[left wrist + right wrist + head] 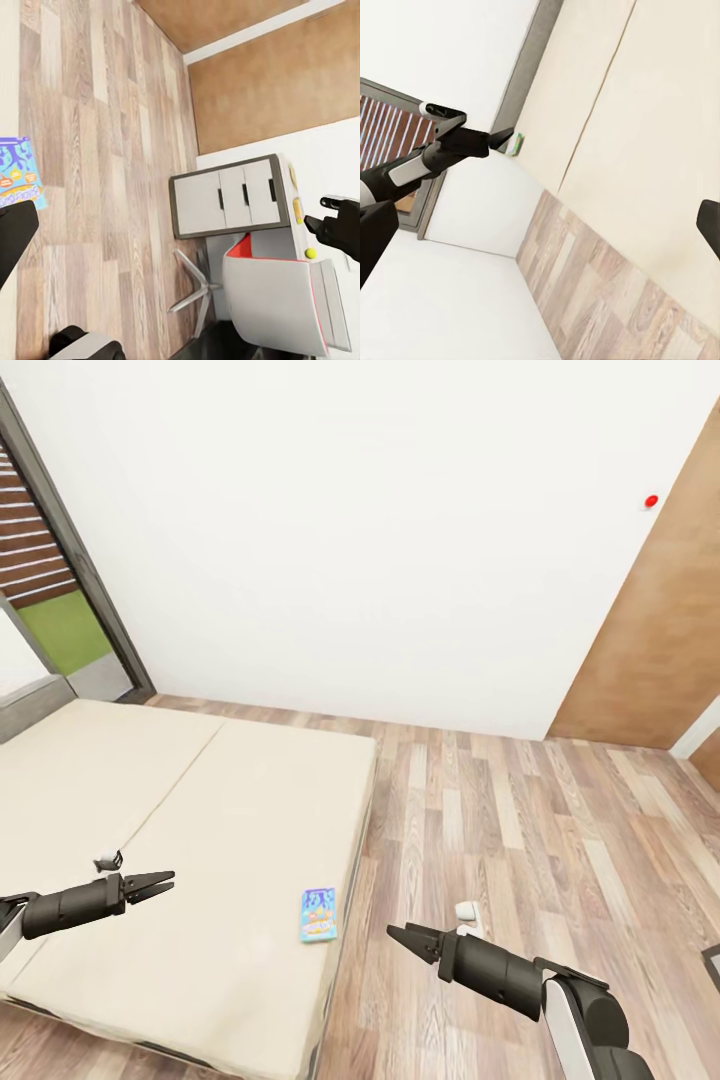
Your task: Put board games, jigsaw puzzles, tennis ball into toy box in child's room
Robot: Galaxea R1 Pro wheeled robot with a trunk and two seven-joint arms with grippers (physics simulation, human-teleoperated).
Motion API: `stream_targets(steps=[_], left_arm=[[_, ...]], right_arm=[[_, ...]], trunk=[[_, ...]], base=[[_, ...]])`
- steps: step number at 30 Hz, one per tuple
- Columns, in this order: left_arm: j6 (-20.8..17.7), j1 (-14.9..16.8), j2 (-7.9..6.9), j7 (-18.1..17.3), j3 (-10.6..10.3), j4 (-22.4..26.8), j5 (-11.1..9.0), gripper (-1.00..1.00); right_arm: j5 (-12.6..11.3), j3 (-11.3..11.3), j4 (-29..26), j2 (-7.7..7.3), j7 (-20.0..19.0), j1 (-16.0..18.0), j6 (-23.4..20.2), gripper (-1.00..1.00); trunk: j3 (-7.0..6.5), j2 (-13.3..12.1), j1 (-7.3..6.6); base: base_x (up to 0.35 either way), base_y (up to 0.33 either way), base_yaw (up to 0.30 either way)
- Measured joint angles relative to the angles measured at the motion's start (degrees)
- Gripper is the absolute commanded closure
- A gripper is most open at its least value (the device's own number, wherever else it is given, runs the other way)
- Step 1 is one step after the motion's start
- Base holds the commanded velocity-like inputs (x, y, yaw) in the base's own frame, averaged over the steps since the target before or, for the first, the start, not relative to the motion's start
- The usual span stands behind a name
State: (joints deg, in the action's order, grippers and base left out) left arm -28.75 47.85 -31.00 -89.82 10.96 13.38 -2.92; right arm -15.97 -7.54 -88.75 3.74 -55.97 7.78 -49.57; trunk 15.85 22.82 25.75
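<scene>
A blue cartoon-printed board game lies flat on the cream bed, close to its right edge; it also shows in the left wrist view. My left gripper hovers open over the mattress, left of the game, holding nothing. Over the wood floor right of the bed, my right gripper is open and empty too. The left wrist view looks across the floor to the table with its white drawers, and the tennis ball rests on it. The toy box is out of view.
A white chair with red trim stands at the table. A glass door with a dark frame is behind the bed's far left corner, and wooden doors are at the right. Wood-plank floor lies between bed and doors.
</scene>
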Motion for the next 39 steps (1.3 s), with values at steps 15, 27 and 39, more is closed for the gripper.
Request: stream_targets(steps=[15,27,39], left_arm=[[-0.08,0.00,0.25,0.00,0.00,0.00,0.05,-1.00],[-0.09,0.01,0.26,0.00,-0.01,0.00,0.05,-1.00],[-0.08,-0.01,0.26,0.00,0.00,0.00,0.07,-1.00]], right_arm=[[0.05,-0.08,0.00,0.00,0.01,0.00,0.00,-1.00],[0.05,-0.09,0.00,-0.01,0.01,0.00,0.00,-1.00],[0.05,-0.09,0.00,0.00,0.03,0.00,0.00,-1.00]], trunk=[[-1.39,0.00,0.00],[-2.51,0.00,0.00],[-3.62,-0.01,0.00]], base=[[0.000,0.000,0.000],[0.000,0.000,0.003],[0.000,0.000,0.053]])
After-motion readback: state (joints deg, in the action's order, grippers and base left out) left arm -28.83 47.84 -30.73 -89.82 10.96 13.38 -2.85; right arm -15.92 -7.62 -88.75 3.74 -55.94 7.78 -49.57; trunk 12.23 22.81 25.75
